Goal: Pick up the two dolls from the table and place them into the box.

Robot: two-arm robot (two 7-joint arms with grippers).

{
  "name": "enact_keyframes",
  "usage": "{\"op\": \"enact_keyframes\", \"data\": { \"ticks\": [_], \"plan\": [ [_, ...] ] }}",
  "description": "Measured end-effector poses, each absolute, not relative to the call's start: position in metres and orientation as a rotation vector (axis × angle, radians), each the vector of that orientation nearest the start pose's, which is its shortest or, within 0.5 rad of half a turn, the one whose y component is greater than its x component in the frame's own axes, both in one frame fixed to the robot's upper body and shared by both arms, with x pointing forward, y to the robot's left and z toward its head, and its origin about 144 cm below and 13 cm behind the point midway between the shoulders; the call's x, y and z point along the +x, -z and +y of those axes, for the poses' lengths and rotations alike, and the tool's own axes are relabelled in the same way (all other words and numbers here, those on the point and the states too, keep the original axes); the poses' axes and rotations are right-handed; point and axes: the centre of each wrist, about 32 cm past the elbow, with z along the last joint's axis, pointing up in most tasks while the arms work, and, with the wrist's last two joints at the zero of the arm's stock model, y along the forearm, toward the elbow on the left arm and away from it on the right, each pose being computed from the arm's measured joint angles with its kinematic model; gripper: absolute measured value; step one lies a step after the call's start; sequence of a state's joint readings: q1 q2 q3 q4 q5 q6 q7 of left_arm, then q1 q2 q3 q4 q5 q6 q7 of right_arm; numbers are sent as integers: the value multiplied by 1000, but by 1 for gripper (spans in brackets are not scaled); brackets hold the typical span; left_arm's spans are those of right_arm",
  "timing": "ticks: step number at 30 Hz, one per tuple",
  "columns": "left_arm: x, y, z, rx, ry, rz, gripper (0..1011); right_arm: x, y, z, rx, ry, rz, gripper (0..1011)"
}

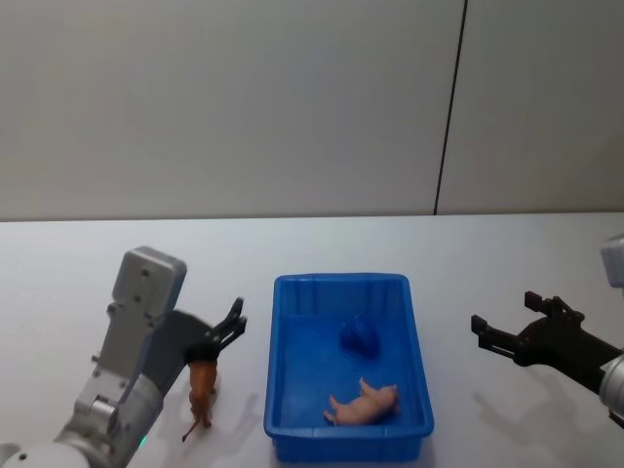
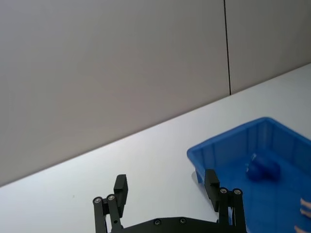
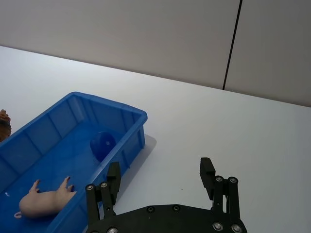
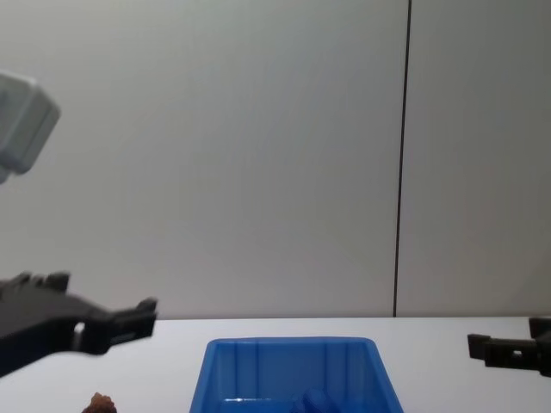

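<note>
Left of the box [image 1: 274, 375], the reddish-brown doll [image 1: 202, 386] sits on the table [image 1: 88, 263], near the box's left wall. The left gripper [image 1: 235, 326] hovers just above it, fingers spread wide and empty. The blue doll [image 1: 359, 336] lies inside the box, with a pink pig toy [image 1: 367, 402] nearer. Right of the box, the right gripper [image 1: 502, 318] hangs wide open, holding nothing.

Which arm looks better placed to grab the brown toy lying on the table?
Left. The open left gripper hangs close above the brown toy, left of the box. The right gripper, also open, is beyond the box's other side and would likely have to reach across it.
</note>
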State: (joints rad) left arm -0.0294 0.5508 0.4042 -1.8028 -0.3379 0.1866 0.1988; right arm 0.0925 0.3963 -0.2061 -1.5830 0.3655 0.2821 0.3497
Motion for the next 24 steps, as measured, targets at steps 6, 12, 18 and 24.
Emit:
{"op": "enact_keyframes", "data": {
  "ticks": [6, 12, 18, 24],
  "plan": [
    [426, -1185, 245, 283, -1337, -40, 1001, 478, -1171, -280, -208, 1028, 179, 1001],
    [423, -1179, 253, 322, -1346, 8, 1001, 478, -1171, -280, -209, 1029, 179, 1001],
    [426, -1170, 260, 341, -1334, 55, 1001, 478, -1171, -281, -209, 1030, 180, 1001],
    [431, -1160, 264, 337, -1316, 91, 1001, 478, -1171, -281, -209, 1031, 180, 1001]
  ]
}}
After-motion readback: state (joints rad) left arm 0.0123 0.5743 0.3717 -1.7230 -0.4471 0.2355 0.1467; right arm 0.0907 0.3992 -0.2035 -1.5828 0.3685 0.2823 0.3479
